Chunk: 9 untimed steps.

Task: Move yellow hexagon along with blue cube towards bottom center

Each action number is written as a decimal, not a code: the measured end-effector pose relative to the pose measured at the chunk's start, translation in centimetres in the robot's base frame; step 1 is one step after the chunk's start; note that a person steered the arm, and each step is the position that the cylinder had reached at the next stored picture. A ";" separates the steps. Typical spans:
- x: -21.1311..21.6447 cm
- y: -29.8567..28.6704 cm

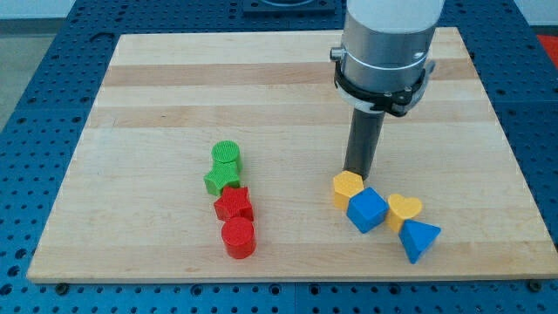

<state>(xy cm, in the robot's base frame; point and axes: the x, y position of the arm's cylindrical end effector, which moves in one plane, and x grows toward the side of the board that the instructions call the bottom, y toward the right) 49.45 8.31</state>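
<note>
The yellow hexagon (346,188) sits at the board's lower right, touching the blue cube (366,209) just below and right of it. My tip (357,171) rests on the board right at the hexagon's upper edge, touching or nearly touching it. The dark rod rises from there to the arm's grey cylinder at the view's top.
A yellow heart (404,210) and a blue triangle (419,239) lie right of the blue cube. A green cylinder (227,156), green star (221,179), red star (234,205) and red cylinder (238,237) form a column left of centre. The wooden board (157,87) lies on blue perforated table.
</note>
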 end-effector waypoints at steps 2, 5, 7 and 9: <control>-0.9 -0.8; 1.5 -1.9; 0.9 -1.1; 3.9 -1.2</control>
